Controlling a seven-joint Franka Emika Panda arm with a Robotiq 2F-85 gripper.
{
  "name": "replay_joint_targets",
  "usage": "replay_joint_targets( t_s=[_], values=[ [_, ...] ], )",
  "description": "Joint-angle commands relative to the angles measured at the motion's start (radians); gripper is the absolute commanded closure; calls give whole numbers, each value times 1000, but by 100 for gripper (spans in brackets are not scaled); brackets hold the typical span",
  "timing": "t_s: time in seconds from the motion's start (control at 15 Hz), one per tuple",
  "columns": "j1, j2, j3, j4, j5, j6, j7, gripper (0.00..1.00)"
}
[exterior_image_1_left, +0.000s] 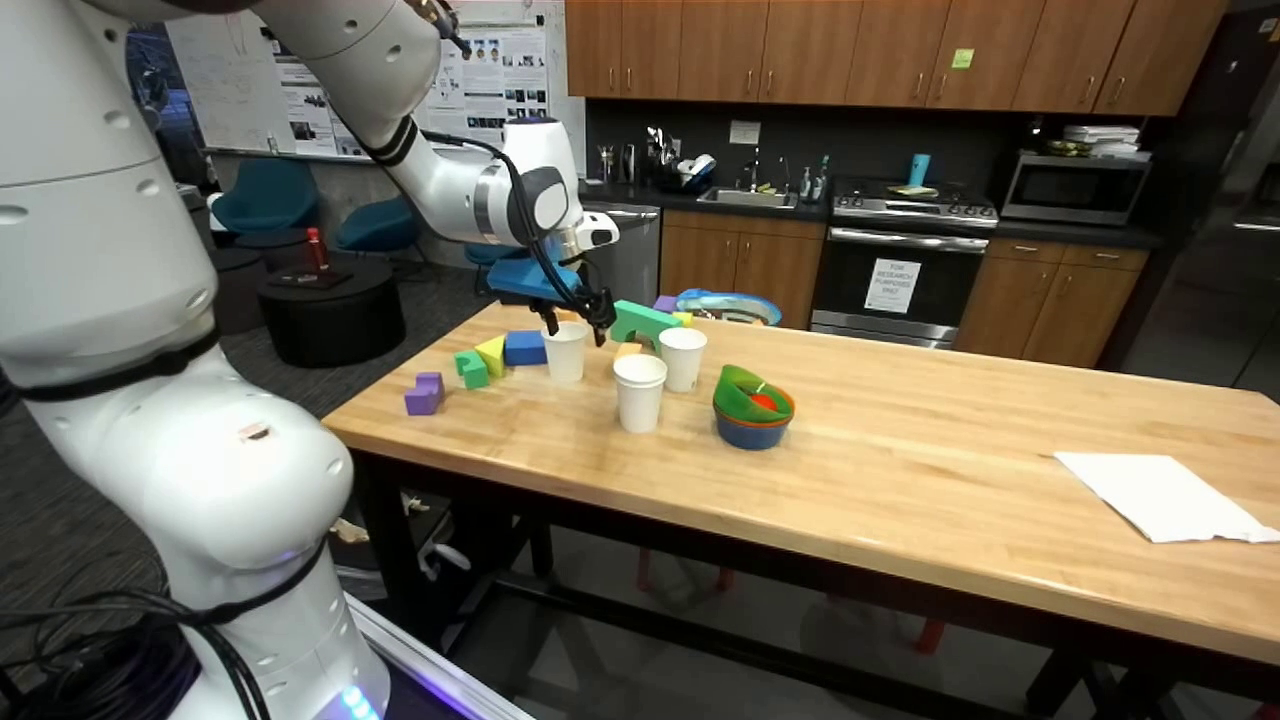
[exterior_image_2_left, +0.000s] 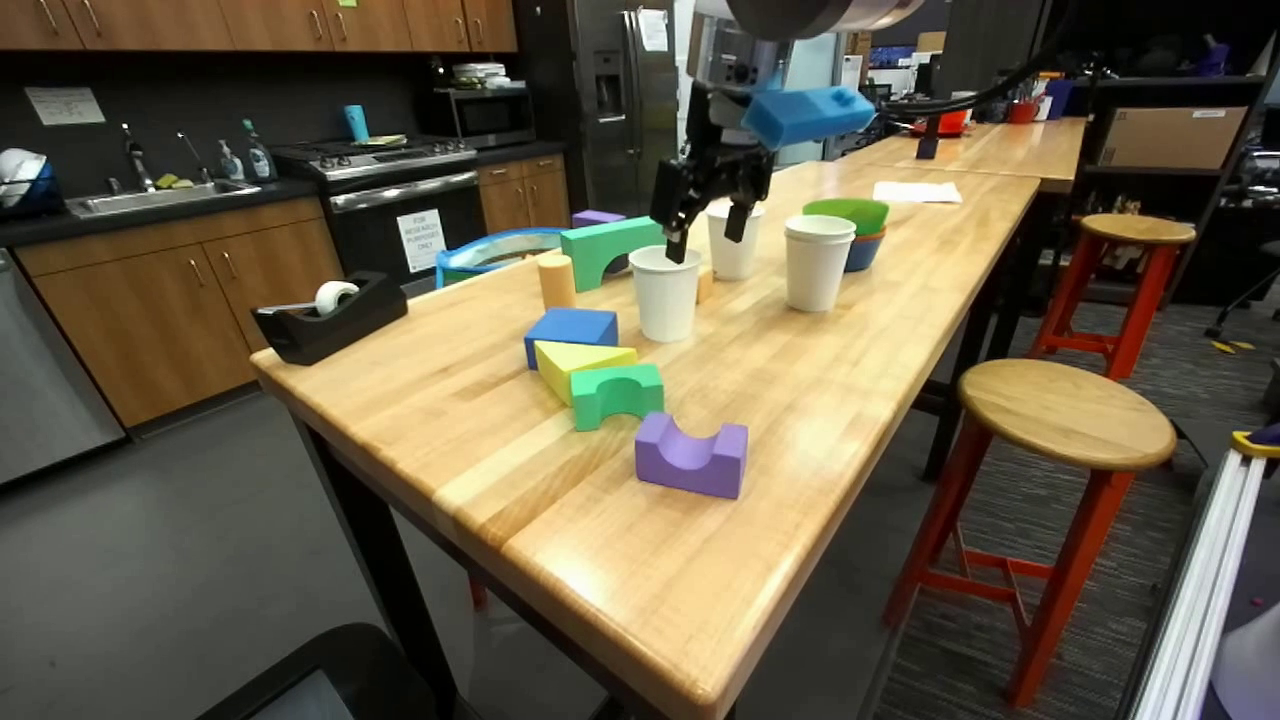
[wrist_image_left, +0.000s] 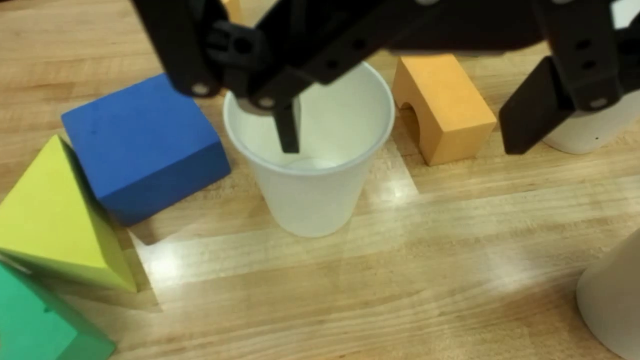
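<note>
My gripper (wrist_image_left: 409, 135) stands open with nothing between its fingers, low over the white paper cups. In the wrist view one fingertip (wrist_image_left: 289, 131) overlaps the mouth of an upright cup (wrist_image_left: 312, 200); whether it dips below the rim I cannot tell. The other fingertip (wrist_image_left: 532, 112) hangs to the right of an orange arch block (wrist_image_left: 447, 100). This cup (exterior_image_1_left: 566, 355) shows under the gripper (exterior_image_1_left: 576, 328) in both exterior views. Left of it in the wrist view are a blue block (wrist_image_left: 145, 140), a yellow triangular block (wrist_image_left: 55, 215) and a green block (wrist_image_left: 40, 320).
Two more white cup spots, a near cup (exterior_image_2_left: 818, 265) and a farther cup (exterior_image_2_left: 733, 245), stand beside stacked bowls (exterior_image_1_left: 752, 420). A long green arch (exterior_image_2_left: 615, 245), an orange cylinder (exterior_image_2_left: 556, 282), a purple block (exterior_image_2_left: 690, 455), a tape dispenser (exterior_image_2_left: 330, 310) and white paper (exterior_image_1_left: 1165, 495) are also on the table.
</note>
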Motion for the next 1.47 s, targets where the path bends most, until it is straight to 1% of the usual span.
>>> replay_joint_targets(
  t_s=[0.0, 0.27, 0.47, 0.53, 0.6, 0.67, 0.73, 0.8, 0.87, 1.0, 1.2, 1.33, 1.4],
  values=[
    [13, 32, -20, 42, 10, -26, -5, 0],
    [12, 56, -25, 69, 7, -30, 0, 2],
    [14, 72, -25, 88, 3, -37, 5, 7],
    [14, 78, -25, 94, 0, -39, 7, 10],
    [15, 83, -25, 99, 0, -42, 7, 15],
    [15, 86, -25, 103, 0, -44, 8, 36],
    [15, 91, -25, 108, 1, -46, 7, 39],
    [15, 93, -26, 111, 1, -47, 7, 40],
    [15, 95, -26, 113, 5, -48, 5, 45],
    [15, 99, -26, 118, 11, -48, 0, 58],
    [15, 101, -26, 121, 17, -48, -5, 84],
    [15, 103, -26, 124, 22, -50, -10, 98],
    [15, 103, -26, 124, 26, -51, -12, 100]
  ],
)
